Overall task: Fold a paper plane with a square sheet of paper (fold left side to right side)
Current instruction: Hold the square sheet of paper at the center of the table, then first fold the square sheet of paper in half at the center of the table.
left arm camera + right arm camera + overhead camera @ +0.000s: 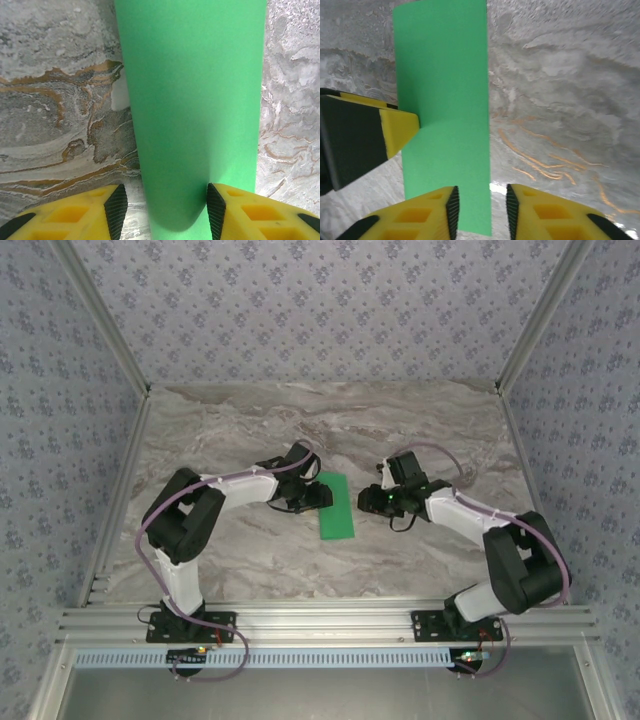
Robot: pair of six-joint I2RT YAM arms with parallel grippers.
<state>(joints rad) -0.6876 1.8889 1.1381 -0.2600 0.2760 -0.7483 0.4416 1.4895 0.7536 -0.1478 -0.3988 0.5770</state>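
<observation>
Paper point(195, 100), ends cropped at left wrist, loose between parted jaws of left hand point(166, 202); right hand point(481, 205) empty beside it.

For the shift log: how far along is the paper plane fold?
Done: the square sheet of paper lies as a narrow folded strip. In hand: the left gripper rests on it, and the right gripper hovers short of one long edge, jaws apart. Left: no pointed nose or wings yet.

Paper point(335, 507): plain bright green. Table point(250, 430): grey marble pattern with brown and orange veins. Walls point(320, 300): pale grey-blue floral print. Fingers point(75, 215): yellow, with black pads point(116, 210). Arms point(235, 485): white and black.
</observation>
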